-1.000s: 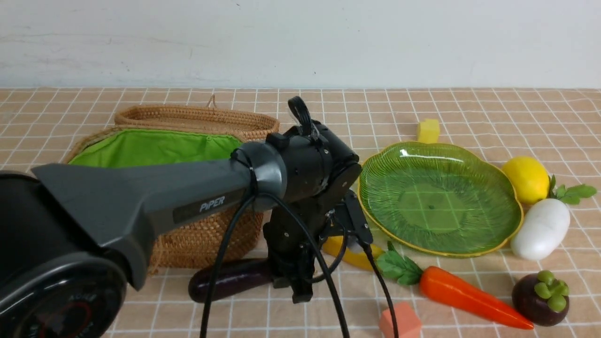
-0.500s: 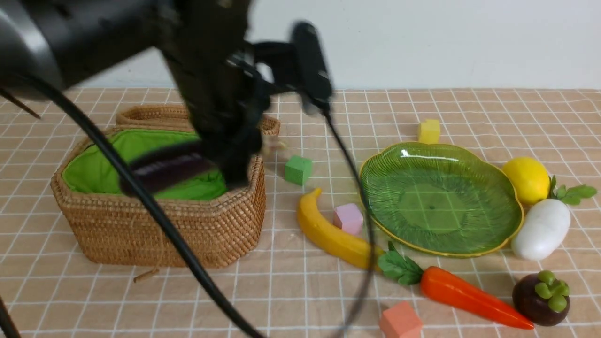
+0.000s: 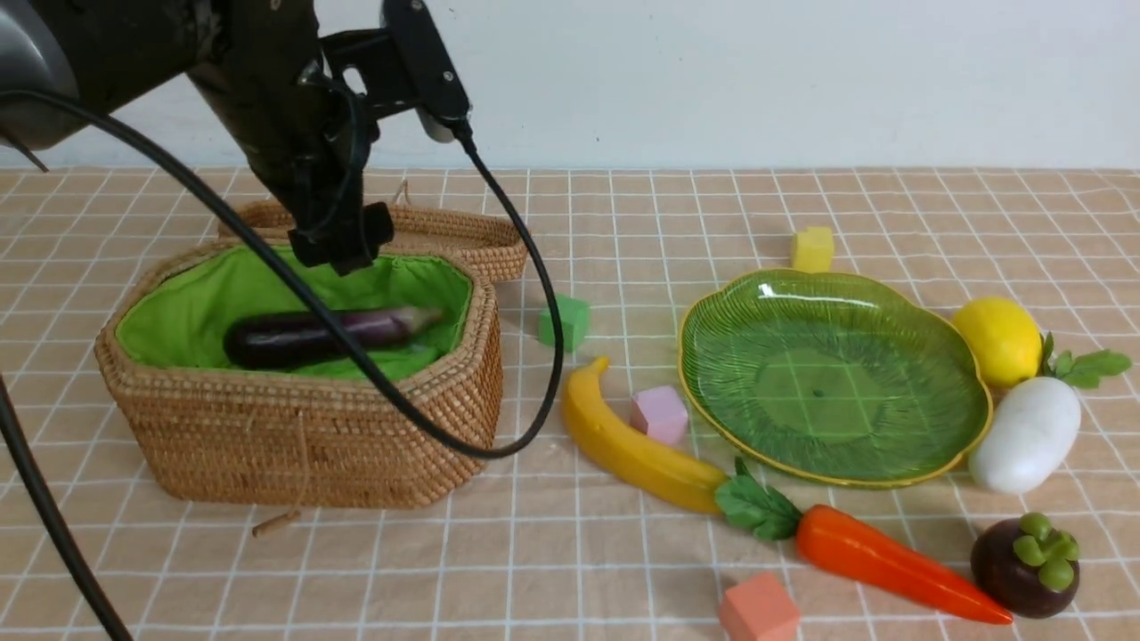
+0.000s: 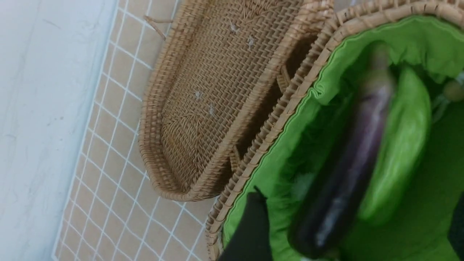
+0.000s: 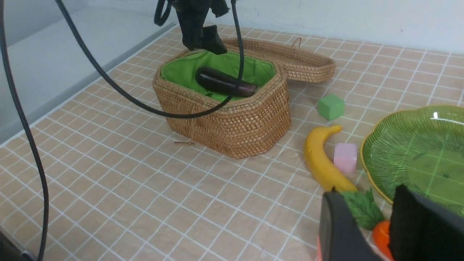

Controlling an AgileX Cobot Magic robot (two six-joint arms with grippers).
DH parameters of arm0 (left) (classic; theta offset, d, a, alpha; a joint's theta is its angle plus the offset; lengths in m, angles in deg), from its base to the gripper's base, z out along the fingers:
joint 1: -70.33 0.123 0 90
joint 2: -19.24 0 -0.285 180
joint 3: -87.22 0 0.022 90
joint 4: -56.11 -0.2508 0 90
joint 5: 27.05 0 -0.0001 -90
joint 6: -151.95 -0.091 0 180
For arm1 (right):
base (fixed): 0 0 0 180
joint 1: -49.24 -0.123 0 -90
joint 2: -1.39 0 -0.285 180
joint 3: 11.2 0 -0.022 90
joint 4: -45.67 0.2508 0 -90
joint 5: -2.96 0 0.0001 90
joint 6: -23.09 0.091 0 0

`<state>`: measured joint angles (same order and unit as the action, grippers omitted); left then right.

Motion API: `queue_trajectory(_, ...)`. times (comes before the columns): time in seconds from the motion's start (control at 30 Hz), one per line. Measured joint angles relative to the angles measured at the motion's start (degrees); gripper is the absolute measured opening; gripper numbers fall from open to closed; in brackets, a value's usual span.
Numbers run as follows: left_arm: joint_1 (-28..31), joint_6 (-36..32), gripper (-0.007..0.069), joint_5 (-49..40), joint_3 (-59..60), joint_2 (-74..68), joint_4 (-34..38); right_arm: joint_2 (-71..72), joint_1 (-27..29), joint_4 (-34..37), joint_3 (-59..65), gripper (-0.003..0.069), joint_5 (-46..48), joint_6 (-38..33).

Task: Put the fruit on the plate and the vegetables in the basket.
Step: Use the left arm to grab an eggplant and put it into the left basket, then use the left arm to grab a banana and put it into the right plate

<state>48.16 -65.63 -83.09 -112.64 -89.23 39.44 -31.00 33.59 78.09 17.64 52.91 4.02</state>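
Your eggplant (image 3: 321,336) is inside the basket (image 3: 303,436), lying over the green lining (image 3: 191,307), with the light-green gourd (image 4: 400,145) alongside it. Left gripper (image 3: 352,245) is above the basket opening, jaws wide apart, nothing gripped; in your left wrist view the eggplant shows between the fingers but clear of them. Right gripper (image 5: 368,192) is out of your front view; its wrist view shows the jaws partly open, nothing seen between the tips except the background. Woven lid (image 3: 454,233) sits behind the basket, hollow side up. To the basket's right you've got the green cube (image 3: 565,322), then the banana (image 3: 637,450) on the table (image 3: 427,579), with the pink cube (image 3: 660,415) between banana and plate (image 3: 833,383). Plate has no fruit on it. Yellow cube (image 3: 812,249) is just behind the plate. Carrot (image 3: 895,561) lies in front of the plate, leaves up against the banana end, tip by the mangosteen (image 3: 1024,567). Orange-pink cube (image 3: 760,607) is nearer you, left of the carrot body. Lemon (image 3: 996,341) and white radish (image 3: 1024,436) are at the plate's right side, radish leaves pointing away from you. Something pale is also down in the basket by the eggplant; can't tell what.
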Motion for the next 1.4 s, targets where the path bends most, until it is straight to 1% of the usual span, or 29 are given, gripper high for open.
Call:
queue_trajectory(0.03, -0.71, 1.79, 0.0610, 0.00, 0.00, 0.06, 3.02, 0.00, 0.00, -0.04, 0.00, 0.0237, 0.00, 0.00)
queue_trajectory(0.07, -1.11, 2.18, 0.0581, -0.20, 0.00, 0.06, 4.20, 0.00, 0.00, -0.04, 0.00, 0.0237, 0.00, 0.00)
queue_trajectory(0.13, -3.65, 2.25, 0.0486, -1.33, 0.00, 0.11, 8.62, 0.00, 0.00, -0.43, 0.00, 0.0237, 0.23, 0.00)
queue_trajectory(0.17, -5.50, 1.46, 0.0423, -2.19, 0.00, 0.11, 10.96, 0.00, 0.00, -0.69, 0.00, 0.0237, 0.73, 0.00)
queue_trajectory(0.27, -10.28, -3.74, 0.0306, -4.45, 0.00, -0.28, 16.67, 0.00, 0.00, -1.35, 0.00, 0.0237, 3.68, 0.00)
queue_trajectory(0.3, -10.61, -4.23, 0.0301, -4.45, 0.00, -0.28, 16.67, 0.00, 0.00, -1.35, 0.00, 0.0237, 4.27, 0.00)
queue_trajectory(0.33, -12.89, -7.98, 0.0282, -4.65, 0.00, -0.93, 18.45, 0.00, 0.00, -1.56, 0.00, 0.0237, 6.20, 0.00)
queue_trajectory(0.37, -13.52, -9.06, 0.0281, -4.65, 0.00, -1.35, 18.84, 0.00, 0.00, -1.63, 0.00, 0.0237, 6.88, 0.00)
queue_trajectory(0.43, -16.95, -15.60, 0.0324, -3.72, 0.00, -4.32, 19.54, 0.00, 0.00, -1.98, 0.00, 0.0237, 11.20, 0.00)
queue_trajectory(0.47, -17.12, -15.96, 0.0330, -3.40, 0.00, -4.93, 19.54, 0.00, 0.00, -2.03, 0.00, 0.0237, 11.75, 0.00)
queue_trajectory(0.53, -18.27, -18.33, 0.0400, -1.26, 0.00, -8.26, 18.92, 0.00, 0.00, -2.22, 0.00, 0.0238, 13.86, 0.00)
queue_trajectory(0.63, -18.56, -19.56, 0.0512, 2.67, 0.00, -13.41, 16.02, 0.00, 0.00, -2.09, 0.00, 0.0238, 16.67, 0.00)
queue_trajectory(0.7, -18.56, -19.75, 0.0558, 5.50, 0.00, -17.04, 12.83, 0.00, 0.00, -0.99, 0.00, 0.0238, 17.99, 0.00)
queue_trajectory(0.77, -18.56, -19.81, 0.0566, 6.54, 0.00, -18.34, 11.30, 0.00, 0.00, -0.57, 0.00, 0.0238, 18.34, 0.00)
queue_trajectory(0.8, -18.56, -19.82, 0.0568, 8.10, 0.00, -20.17, 9.04, 0.00, 0.00, -0.22, 0.00, 0.0237, 18.80, 0.00)
queue_trajectory(0.97, -18.56, -19.76, 0.0547, 11.16, 0.00, -23.45, 5.55, 0.00, 0.00, 0.20, 0.00, 0.0237, 19.14, 0.00)
queue_trajectory(1.07, -18.56, -19.26, 0.0496, 11.41, 0.00, -24.39, 4.54, 0.00, 0.00, 0.20, 0.00, 0.0237, 19.21, 0.00)
queue_trajectory(1.13, -18.56, -19.07, 0.0442, 10.74, -0.05, -24.61, 4.39, 0.00, 0.00, 0.20, 0.00, 0.0237, 19.21, 0.00)
queue_trajectory(1.17, -18.56, -19.00, 0.0429, 10.63, -0.06, -24.64, 4.44, 0.00, 0.00, 0.20, 0.00, 0.0237, 19.21, 0.00)
queue_trajectory(1.2, -18.56, -18.92, 0.0352, 9.72, -0.06, -24.64, 4.44, 0.00, 0.00, 0.20, 0.00, 0.0237, 19.21, 0.00)
queue_trajectory(1.23, -18.56, -18.86, 0.0342, 9.59, -0.06, -24.64, 4.44, 0.00, 0.00, 0.20, 0.00, 0.0237, 19.21, 0.00)
queue_trajectory(1.27, -18.56, -18.87, 0.0303, 9.07, -0.06, -24.64, 4.44, 0.00, 0.00, 0.22, 0.00, 0.0237, 19.21, 0.00)
queue_trajectory(1.4, -18.56, -18.67, 0.0311, 7.09, 0.00, -23.63, 4.89, 0.00, 0.00, 0.22, 0.00, 0.0237, 19.32, 0.00)
